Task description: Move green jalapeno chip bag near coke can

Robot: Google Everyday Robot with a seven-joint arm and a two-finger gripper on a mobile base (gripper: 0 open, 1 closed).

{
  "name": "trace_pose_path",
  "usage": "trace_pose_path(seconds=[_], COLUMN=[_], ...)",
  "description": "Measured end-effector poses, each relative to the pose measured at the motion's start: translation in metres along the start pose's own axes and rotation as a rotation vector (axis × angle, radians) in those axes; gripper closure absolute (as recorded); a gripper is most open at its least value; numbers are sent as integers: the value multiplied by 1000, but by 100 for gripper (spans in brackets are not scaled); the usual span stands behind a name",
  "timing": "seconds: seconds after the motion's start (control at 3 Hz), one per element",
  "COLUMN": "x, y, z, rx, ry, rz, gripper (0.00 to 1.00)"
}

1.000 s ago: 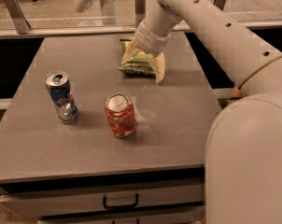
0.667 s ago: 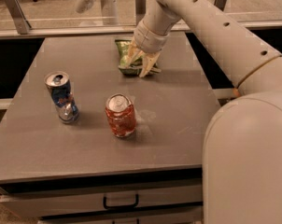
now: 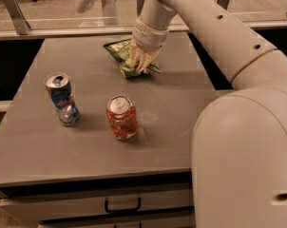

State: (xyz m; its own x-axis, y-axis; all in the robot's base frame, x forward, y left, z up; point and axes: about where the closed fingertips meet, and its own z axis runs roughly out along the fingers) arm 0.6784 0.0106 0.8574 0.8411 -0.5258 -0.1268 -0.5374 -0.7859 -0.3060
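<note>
Pincer: the pincer (image 3: pixel 142 66) hangs from the pale arm (image 3: pixel 215 27) over the far middle of the worktop (image 3: pixel 181 108), its fingers closed onto the right part of the green jalapeno chip bag (image 3: pixel 116 49).
Bag: it lies crumpled on the worktop, close to the far edge and well apart from the coke can (image 3: pixel 121 118).
Coke can: upright, near the middle of the worktop.
Edges: the far edge runs just behind the bag; the robot's body (image 3: pixel 243 160) covers the near right corner.
Open room: bare worktop lies between the bag and the coke can, and also to the can's right; the blue-and-silver can (image 3: pixel 62 99) stands to its left.
Count: one bag, two cans, one pincer.
Change: against a second ago, bag and pincer sit slightly further left; both cans are unmoved.
</note>
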Motion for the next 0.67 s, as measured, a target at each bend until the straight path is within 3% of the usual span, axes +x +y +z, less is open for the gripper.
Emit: trace_pose_path(seconds=[0.67], x=[-54], y=[44], z=[-19], rx=[-66], ry=[-155], rz=[190], gripper=[100])
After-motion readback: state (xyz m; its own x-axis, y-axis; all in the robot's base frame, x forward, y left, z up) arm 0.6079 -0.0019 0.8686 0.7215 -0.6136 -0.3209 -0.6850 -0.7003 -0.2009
